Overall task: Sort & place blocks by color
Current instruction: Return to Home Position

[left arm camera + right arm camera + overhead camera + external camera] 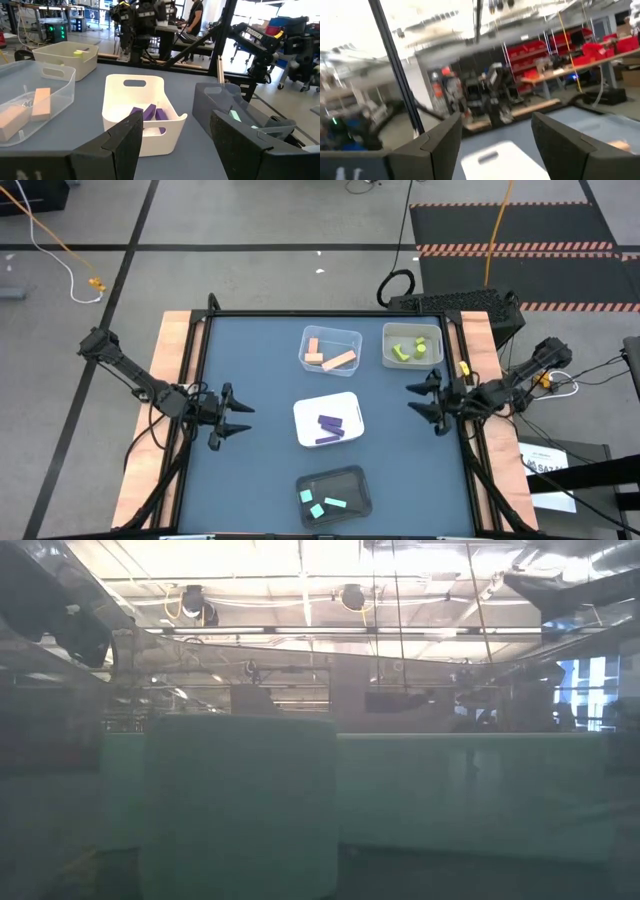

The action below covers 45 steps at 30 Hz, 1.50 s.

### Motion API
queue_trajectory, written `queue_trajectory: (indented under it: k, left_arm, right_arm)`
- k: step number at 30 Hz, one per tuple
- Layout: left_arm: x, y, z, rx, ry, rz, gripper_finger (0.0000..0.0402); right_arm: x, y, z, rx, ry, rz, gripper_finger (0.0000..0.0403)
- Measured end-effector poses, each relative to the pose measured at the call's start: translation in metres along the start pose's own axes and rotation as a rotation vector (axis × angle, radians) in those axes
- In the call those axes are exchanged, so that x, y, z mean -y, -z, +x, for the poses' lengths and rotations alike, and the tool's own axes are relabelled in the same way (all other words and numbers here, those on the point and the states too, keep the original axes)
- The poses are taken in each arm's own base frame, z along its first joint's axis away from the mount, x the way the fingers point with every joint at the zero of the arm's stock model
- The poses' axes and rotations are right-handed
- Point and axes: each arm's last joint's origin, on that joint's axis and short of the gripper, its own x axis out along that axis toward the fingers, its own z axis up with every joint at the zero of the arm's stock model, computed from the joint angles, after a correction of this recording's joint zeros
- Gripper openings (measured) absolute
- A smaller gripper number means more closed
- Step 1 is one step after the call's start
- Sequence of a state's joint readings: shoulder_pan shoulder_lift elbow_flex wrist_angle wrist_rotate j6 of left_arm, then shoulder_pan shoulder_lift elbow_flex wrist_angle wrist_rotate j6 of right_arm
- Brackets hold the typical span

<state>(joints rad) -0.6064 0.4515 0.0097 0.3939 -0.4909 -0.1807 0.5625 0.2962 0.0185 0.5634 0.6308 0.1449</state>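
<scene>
All blocks (328, 423) in trays (345, 402) | between left pincer (248, 419); right pincer (411, 400); both open

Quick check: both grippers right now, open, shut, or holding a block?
Left gripper: open, empty, left of the white tray.
Right gripper: open, empty, right of the white tray.

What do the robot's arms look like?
The left arm and right arm are thin, black and jointed, with black cables beside them. The left gripper and right gripper each have two dark, wedge-shaped fingers. The right arm carries white lettering.
</scene>
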Motion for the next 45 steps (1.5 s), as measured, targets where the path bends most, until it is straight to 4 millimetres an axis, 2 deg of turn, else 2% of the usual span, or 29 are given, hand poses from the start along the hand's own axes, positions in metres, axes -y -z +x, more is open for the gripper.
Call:
queue_trajectory:
  k: [4, 13, 22, 27, 34, 45]
  left_arm:
    - [0.0, 0.0, 0.0, 0.0, 0.0, -0.004, 0.023]
    - [-0.003, -0.006, -0.003, 0.049, -0.006, -0.029, 0.023]
    - [-0.029, -0.02, -0.003, 0.178, -0.219, -0.068, 0.023]
    - [-0.047, -0.029, -0.009, 0.284, -0.37, -0.085, 0.023]
    - [-0.07, -0.038, -0.018, 0.39, -0.591, -0.08, 0.023]
    - [-0.1, -0.047, -0.043, 0.542, -0.945, -0.04, 0.023]
  right_arm:
    - [-0.001, -0.007, 0.0, 0.059, -0.012, 0.043, 0.0231]
    - [-0.001, -0.007, 0.0, 0.059, -0.012, 0.043, 0.0231]
    - [0.0, -0.008, -0.001, 0.067, -0.013, 0.048, 0.0231]
    - [0.006, -0.019, -0.006, 0.151, 0.008, 0.092, 0.0231]
    - [0.025, -0.038, -0.015, 0.356, 0.148, 0.125, 0.0231]
    - [0.057, -0.05, -0.016, 0.54, 0.53, -0.026, 0.0231]
